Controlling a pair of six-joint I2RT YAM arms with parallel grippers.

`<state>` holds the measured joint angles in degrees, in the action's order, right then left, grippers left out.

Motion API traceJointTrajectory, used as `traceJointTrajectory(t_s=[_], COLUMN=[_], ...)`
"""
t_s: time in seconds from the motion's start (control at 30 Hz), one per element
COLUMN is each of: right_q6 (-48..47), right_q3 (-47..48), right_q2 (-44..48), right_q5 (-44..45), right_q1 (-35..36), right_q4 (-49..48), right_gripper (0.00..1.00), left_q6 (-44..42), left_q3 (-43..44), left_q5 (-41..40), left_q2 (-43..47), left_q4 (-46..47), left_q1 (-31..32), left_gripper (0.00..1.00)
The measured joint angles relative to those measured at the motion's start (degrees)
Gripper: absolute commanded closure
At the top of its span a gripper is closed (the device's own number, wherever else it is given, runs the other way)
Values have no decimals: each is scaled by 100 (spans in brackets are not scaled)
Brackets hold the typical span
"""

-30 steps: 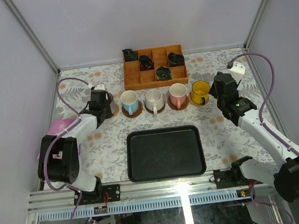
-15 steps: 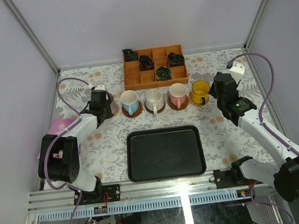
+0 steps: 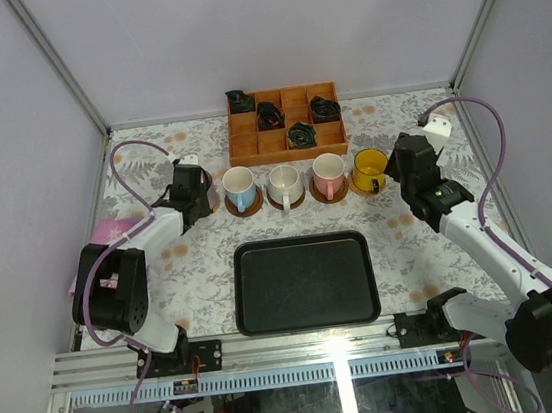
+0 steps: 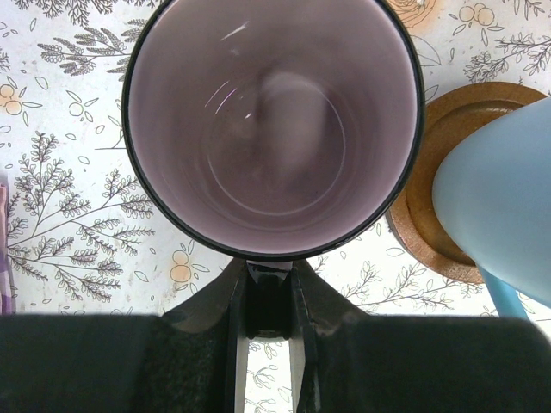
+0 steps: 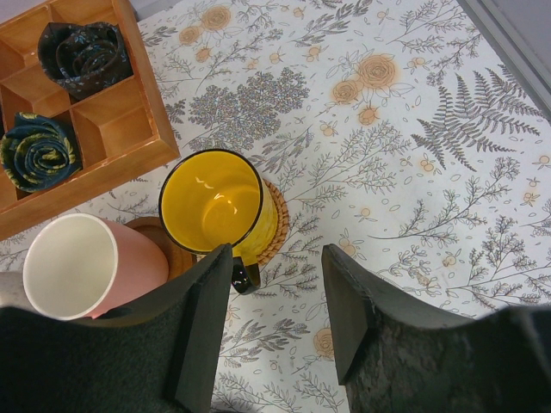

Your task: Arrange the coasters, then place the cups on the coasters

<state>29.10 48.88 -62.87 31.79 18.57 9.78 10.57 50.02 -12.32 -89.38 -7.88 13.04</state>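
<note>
Toward the desk's (image 3: pixel 204 276) far-left corner, I see the left gripper (image 4: pixel 269 297) clamped on the mauve-grey mug's (image 4: pixel 271 120) handle, while the right gripper's (image 5: pixel 275 262) jaws stand apart beside the yellow mug (image 5: pixel 215 206).

surface: floral table (image 3: pixel 412 250) | directly on it: black tray (image 3: pixel 306 285), wooden grid box (image 3: pixel 288 153), row of coasters (image 4: pixel 426 181)

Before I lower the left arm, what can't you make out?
- Any coaster under the mauve-grey ceramic mug: left wrist view, the mug covers it; top view, the left arm does.
- Light blue ceramic mug: cut off by the left wrist view's right edge.
- Dark brown round coaster under the pink ceramic mug: right wrist view, the mug hides most.
</note>
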Motion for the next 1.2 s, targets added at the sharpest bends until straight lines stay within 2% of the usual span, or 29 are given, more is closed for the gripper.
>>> traceJointTrajectory(t_s=[0.3, 0.37, 0.43, 0.47, 0.57, 0.63, 1.2], right_q6=[0, 0, 0, 0, 0, 0, 2], right_q3=[0, 0, 0, 0, 0, 0, 0], right_q2=[-46, -66, -81, -90, -92, -92, -90], right_q5=[-11, -46, -96, -107, -136, -140, -149], right_q1=[0, 0, 0, 0, 0, 0, 0], right_q4=[0, 0, 0, 0, 0, 0, 13], right_gripper=[46, 46, 46, 46, 46, 46, 46], left_q6=[4, 4, 4, 4, 13, 24, 192], left_q3=[55, 55, 55, 55, 55, 66, 66], left_q5=[-175, -188, -190, -192, -223, -245, -487], left_q2=[0, 0, 0, 0, 0, 2, 188], left_q4=[-153, -164, -164, -164, -179, -195, -304], left_q1=[44, 44, 44, 44, 46, 46, 48], left_gripper=[93, 90, 80, 69, 46, 41, 32])
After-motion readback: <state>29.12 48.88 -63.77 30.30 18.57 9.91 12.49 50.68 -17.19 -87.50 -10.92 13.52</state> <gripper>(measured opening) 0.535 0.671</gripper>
